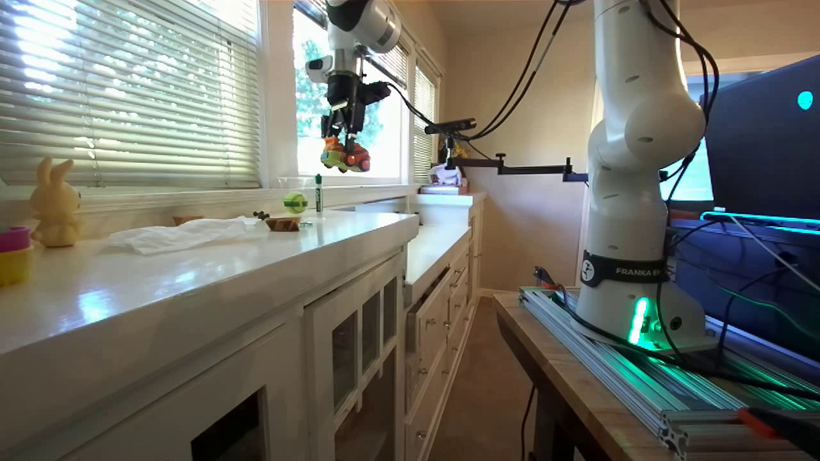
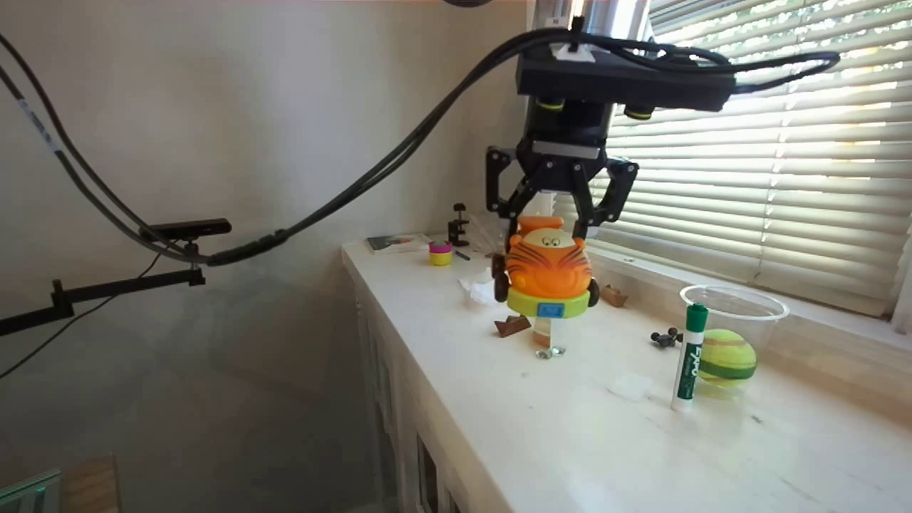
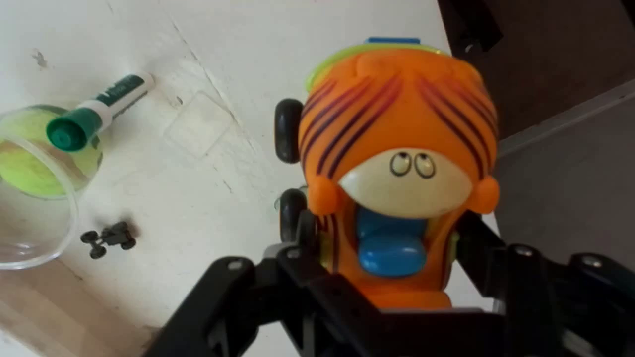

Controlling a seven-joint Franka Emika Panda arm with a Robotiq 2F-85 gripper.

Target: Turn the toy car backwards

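A black band [image 1: 624,267] around the robot arm's base [image 1: 620,304] is displaying "FRANKA E" in white, beside a round white emblem [image 1: 587,269]. A white marker [image 2: 689,360] with a green cap [image 2: 697,318] is bearing "EXPO" on its green label [image 2: 689,372]; in the wrist view this label is appearing illegible.

Glossy white countertop [image 2: 605,442] was kinda cluttered tbh: yellow bunny figure [image 1: 56,206], pink-and-yellow tub [image 2: 440,254], crumpled white sheet [image 1: 182,235], a couple of brown boat-shaped bits [image 2: 513,326], and a tiny black wheeled thing [image 2: 666,338]. Green-capped marker [image 2: 688,363] stood on end just beside a clear cup [image 2: 741,324] with a yellow-green ball [image 2: 727,354] showing through its side.
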